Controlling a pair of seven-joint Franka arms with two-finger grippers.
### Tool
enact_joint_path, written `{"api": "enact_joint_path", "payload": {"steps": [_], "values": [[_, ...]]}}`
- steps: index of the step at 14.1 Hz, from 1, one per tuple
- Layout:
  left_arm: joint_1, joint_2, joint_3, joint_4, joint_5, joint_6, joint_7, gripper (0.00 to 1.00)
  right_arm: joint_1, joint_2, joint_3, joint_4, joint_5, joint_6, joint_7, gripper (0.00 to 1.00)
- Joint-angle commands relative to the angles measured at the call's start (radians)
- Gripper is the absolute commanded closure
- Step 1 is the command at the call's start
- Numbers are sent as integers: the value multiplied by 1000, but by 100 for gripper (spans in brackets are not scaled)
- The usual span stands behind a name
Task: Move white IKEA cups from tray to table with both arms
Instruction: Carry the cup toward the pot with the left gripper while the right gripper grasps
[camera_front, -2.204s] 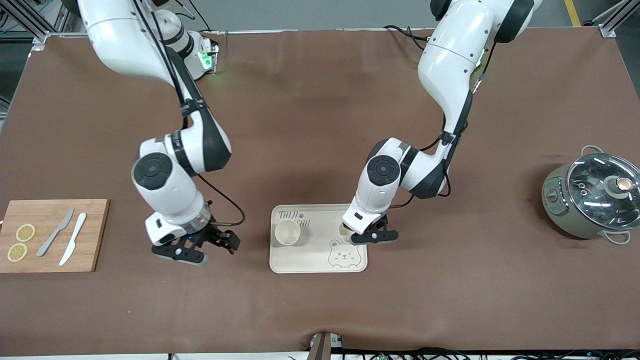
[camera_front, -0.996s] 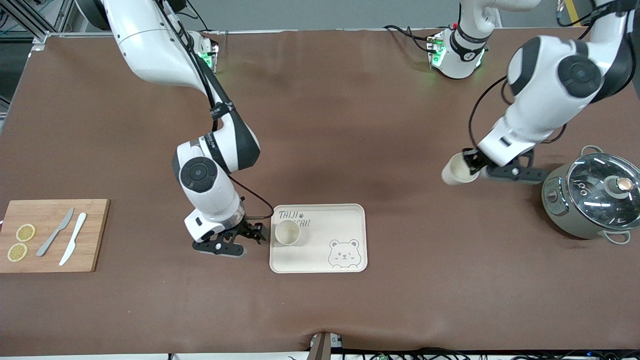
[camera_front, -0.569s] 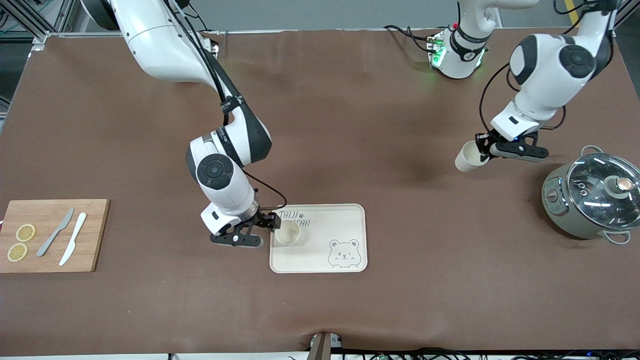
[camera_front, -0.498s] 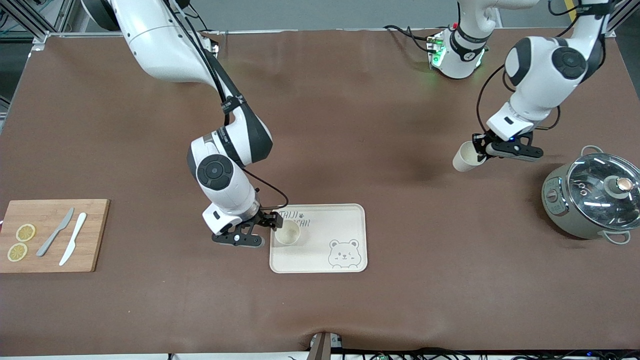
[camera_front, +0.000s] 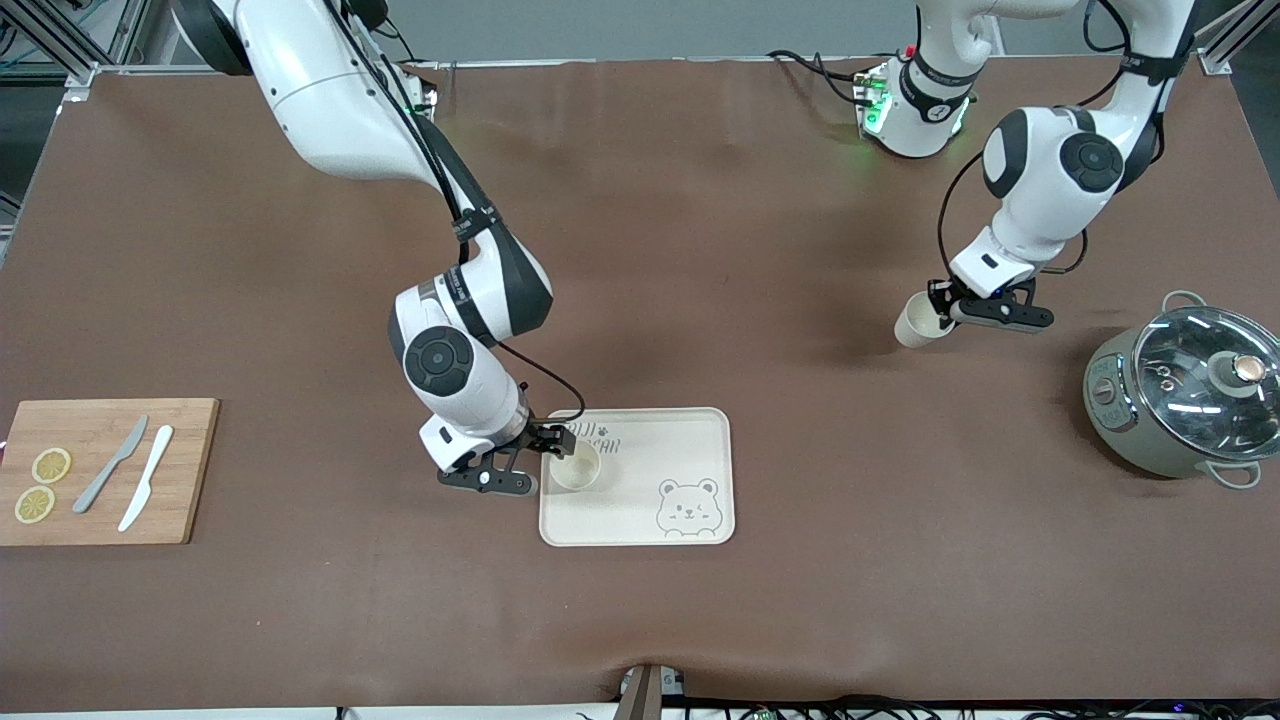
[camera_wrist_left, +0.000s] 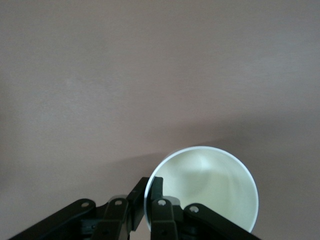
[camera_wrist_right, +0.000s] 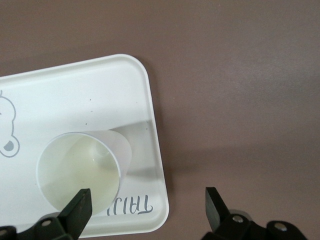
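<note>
**One cup in the air, one left on the tray**

Front view: my left gripper hangs over bare worktop toward the left arm's end, near the lidded pot. Its fingers are clamped on the rim of a white cup, which looks a little tilted and not yet set down. My right gripper is at the tray's edge toward the right arm's end, right beside the second cup, which stands upright on the tray. Cutting board with knives is well apart.

Left wrist view: the fingers pinch the held cup's wall, one inside and one outside, with only brown mat below.

Right wrist view: fingers spread wide and empty. The tray cup sits off-centre, against one finger rather than between the two, so I'd guess the gripper has to shift sideways toward the cup before closing.
</note>
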Motion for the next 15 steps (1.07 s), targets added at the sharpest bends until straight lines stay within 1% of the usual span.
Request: {"api": "enact_joint_path", "payload": {"steps": [1, 3, 5, 6, 7, 9, 10, 12, 13, 15], "values": [[36, 77, -4, 14, 32, 71, 9, 100, -6, 29, 15, 33, 28, 10, -15, 0], [36, 115, -4, 20, 30, 121, 9, 100, -4, 43, 18, 35, 30, 39, -12, 0], [35, 134, -5, 21, 30, 149, 7, 100, -7, 54, 27, 35, 42, 65, -12, 0], [33, 134, -5, 24, 32, 151, 13, 87, -7, 65, 27, 35, 42, 74, -12, 0], [29, 135, -5, 30, 30, 151, 12, 1, -7, 74, 27, 36, 41, 95, -13, 0], [23, 109, -7, 47, 32, 120, 10, 0, -3, 88, 26, 36, 41, 131, -9, 0], [24, 62, -9, 60, 32, 32, 9, 0, -3, 88, 27, 36, 42, 131, -7, 0], [26, -15, -10, 154, 32, -265, 7, 0, -3, 88, 27, 36, 42, 129, -7, 0], [24, -30, -12, 217, 41, -388, 2, 0, -1, 88, 26, 36, 41, 129, -9, 0], [24, -23, -21, 344, 47, -541, -19, 0, -1, 88, 26, 36, 39, 128, -13, 0]]}}
